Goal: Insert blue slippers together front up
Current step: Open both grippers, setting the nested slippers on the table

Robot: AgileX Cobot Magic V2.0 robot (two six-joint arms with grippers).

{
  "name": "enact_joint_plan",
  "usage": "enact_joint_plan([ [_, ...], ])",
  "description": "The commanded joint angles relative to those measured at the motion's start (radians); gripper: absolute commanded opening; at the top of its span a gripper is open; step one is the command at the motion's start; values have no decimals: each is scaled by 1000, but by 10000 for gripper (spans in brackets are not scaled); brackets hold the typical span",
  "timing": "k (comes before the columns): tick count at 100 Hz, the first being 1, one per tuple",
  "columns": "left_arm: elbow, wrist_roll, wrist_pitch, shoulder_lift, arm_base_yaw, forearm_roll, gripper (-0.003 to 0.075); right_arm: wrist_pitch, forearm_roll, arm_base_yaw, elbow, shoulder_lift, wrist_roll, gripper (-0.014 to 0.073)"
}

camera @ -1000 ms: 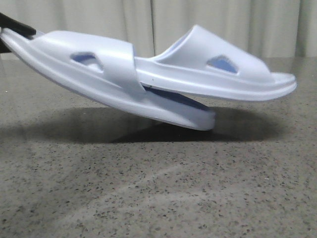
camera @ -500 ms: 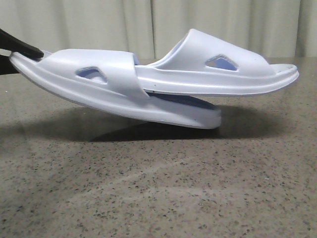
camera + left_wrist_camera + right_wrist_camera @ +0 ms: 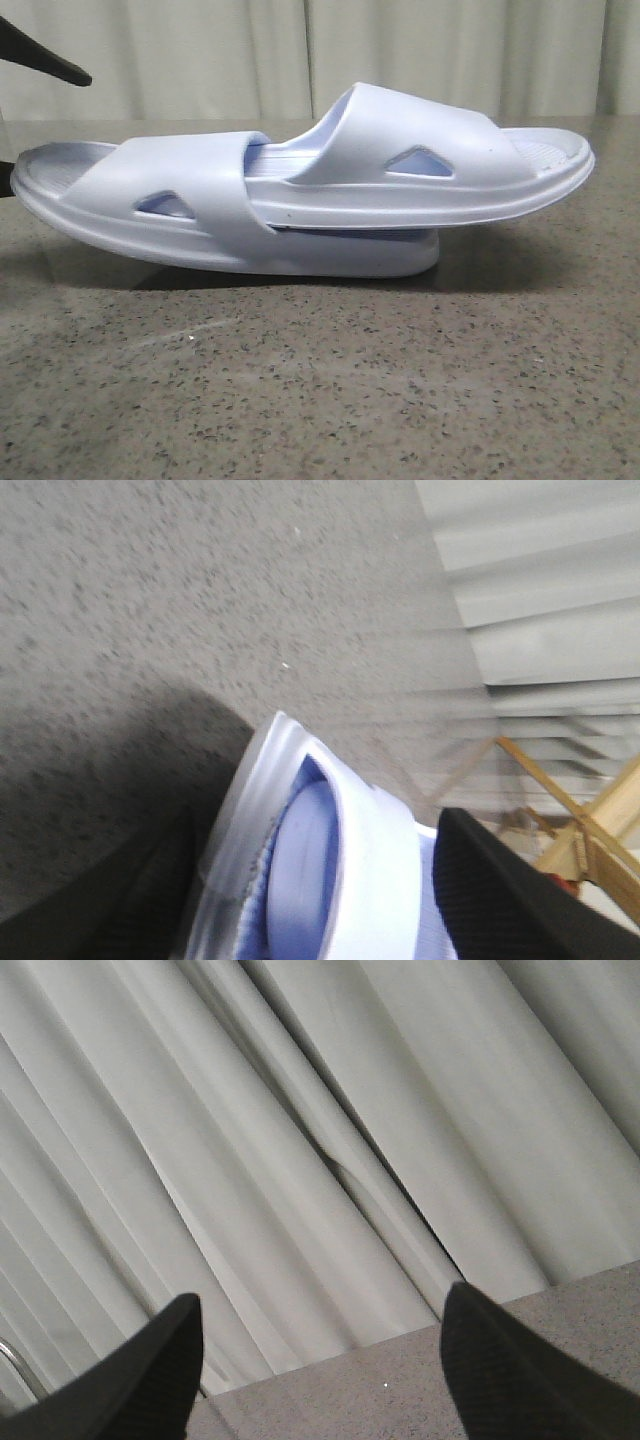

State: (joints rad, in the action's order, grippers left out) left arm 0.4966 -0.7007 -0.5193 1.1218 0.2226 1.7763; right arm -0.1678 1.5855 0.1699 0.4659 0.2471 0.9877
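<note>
**Front view: nested pair on the table, left end effector at a toe end**

Item: the blue slippers (image 3: pixel 300 195), one pair, pale blue-white moulded foam, wide straps with triangular side cut-outs, ribbed footbeds. Both are seen resting on the speckled grey table (image 3: pixel 320 390), straps up. One is slid beneath the strap of the other, so that the pair overlaps along one line.

Long axis: laid across the front view, roughly parallel to the table edge and level with the surface. In the left wrist view only one end of the pair (image 3: pixel 320 870) is shown, framed between the fingers.

Left end effector (image 3: pixel 310 900): fingers spread, one on either side of that end; no clamping contact can be confirmed. In the front view one dark fingertip (image 3: pixel 45 55) is seen above and clear of the pair's left end, so the slippers lie just below and between the fingers. This arm is judged the nearer.

Right end effector (image 3: pixel 320 1380): fingers spread, nothing between them; only curtain and a strip of table are shown ahead of it. It is absent from the front view and judged well apart from the pair.

Brands, labels, writing: none legible in any view.
</note>
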Motion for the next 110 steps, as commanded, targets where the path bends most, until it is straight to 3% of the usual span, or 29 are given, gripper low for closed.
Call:
enact_joint_plan([
  [1, 31, -36, 19, -14, 9, 7, 466, -2, 14, 2, 27, 10, 14, 436],
  [36, 31, -308, 170, -29, 9, -13, 466, 24, -6, 2, 27, 10, 22, 436],
  [63, 33, -482, 304, -244, 9, -43, 466, 130, -239, 2, 27, 10, 24, 436],
  [81, 33, -482, 349, -448, 9, -174, 466, 134, -472, 2, 27, 10, 24, 435],
  [110, 33, -482, 370, -679, 9, -350, 466, 137, -623, 2, 27, 10, 24, 435],
])
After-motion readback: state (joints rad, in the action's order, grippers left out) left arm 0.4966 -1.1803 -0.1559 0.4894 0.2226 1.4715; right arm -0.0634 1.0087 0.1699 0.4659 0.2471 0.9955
